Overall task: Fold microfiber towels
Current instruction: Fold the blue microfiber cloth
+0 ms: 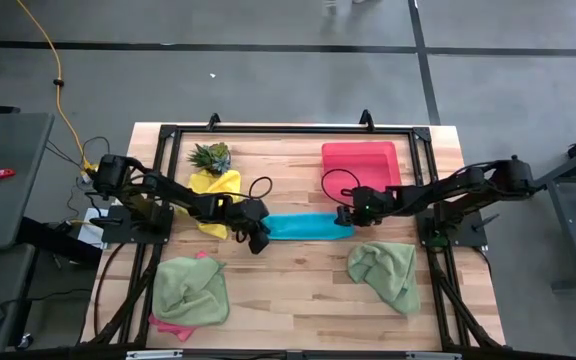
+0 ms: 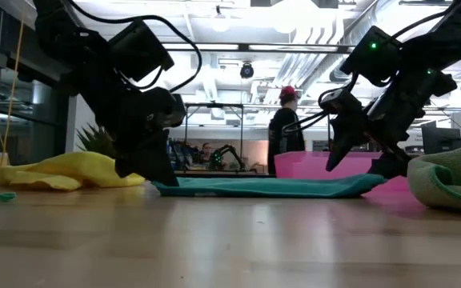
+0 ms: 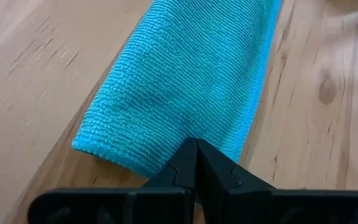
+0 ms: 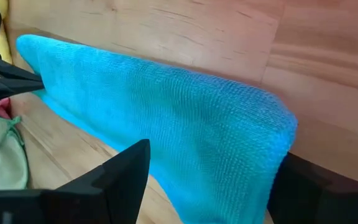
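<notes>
On the left of the table (image 1: pixel 298 275), a light green towel (image 1: pixel 193 288) lies crumpled over a pink towel (image 1: pixel 168 325) at the near edge. Farther back, a yellow towel (image 1: pixel 213 190) is bunched beside a spiky plant (image 1: pixel 211 155).

The left gripper (image 1: pixel 259 240) is down at the left end of the teal towel (image 1: pixel 308 225), its fingers (image 3: pixel 194 171) pressed together on that end's edge.

The teal towel lies flat at the table's middle, folded into a narrow strip with its long axis running left to right.

The right gripper (image 1: pixel 346 215) is at the strip's right end, its fingers (image 4: pixel 126 171) spread wide to either side of the cloth.

Behind it sits a pink tray (image 1: pixel 360 160), and near the right edge lies another light green towel (image 1: pixel 386 272), crumpled.
</notes>
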`<act>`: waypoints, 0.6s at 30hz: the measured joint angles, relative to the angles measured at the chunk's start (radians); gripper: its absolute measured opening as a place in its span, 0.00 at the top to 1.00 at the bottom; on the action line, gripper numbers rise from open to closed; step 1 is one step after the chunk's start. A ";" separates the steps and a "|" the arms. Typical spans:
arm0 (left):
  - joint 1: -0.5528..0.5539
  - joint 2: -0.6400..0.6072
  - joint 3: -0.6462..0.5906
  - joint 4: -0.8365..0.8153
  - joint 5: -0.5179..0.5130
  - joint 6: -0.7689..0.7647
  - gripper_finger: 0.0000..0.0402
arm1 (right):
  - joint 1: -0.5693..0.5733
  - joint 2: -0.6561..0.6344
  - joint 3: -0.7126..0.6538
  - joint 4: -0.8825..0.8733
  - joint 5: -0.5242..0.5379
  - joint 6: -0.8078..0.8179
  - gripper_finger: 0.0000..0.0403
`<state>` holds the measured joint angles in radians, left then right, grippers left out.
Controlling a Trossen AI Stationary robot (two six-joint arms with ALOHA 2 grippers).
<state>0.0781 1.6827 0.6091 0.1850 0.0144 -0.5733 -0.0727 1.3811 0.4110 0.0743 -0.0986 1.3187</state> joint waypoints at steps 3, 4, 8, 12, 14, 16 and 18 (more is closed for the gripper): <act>0.000 -0.001 0.001 -0.002 0.000 0.000 1.00 | -0.007 -0.017 -0.001 -0.013 -0.009 -0.018 0.36; 0.000 -0.001 0.001 -0.005 0.000 0.000 1.00 | -0.007 -0.023 -0.001 -0.023 -0.010 -0.018 0.38; 0.000 -0.001 0.001 -0.005 0.001 -0.004 1.00 | -0.012 -0.056 -0.003 -0.107 -0.015 -0.026 0.52; 0.000 -0.001 0.012 -0.016 -0.001 -0.036 1.00 | -0.012 -0.112 -0.005 -0.216 0.025 -0.044 0.81; -0.001 0.007 0.035 -0.028 -0.003 -0.030 1.00 | -0.012 -0.143 -0.005 -0.236 0.051 -0.067 0.95; -0.002 0.030 0.073 -0.029 -0.011 -0.008 1.00 | -0.014 -0.167 -0.005 -0.251 0.073 -0.072 0.96; -0.002 0.054 0.115 -0.041 -0.008 0.016 1.00 | -0.024 -0.187 -0.005 -0.257 0.080 -0.063 0.95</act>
<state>0.0765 1.7366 0.7242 0.1438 0.0063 -0.5577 -0.0964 1.1938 0.4058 -0.1825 -0.0181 1.2558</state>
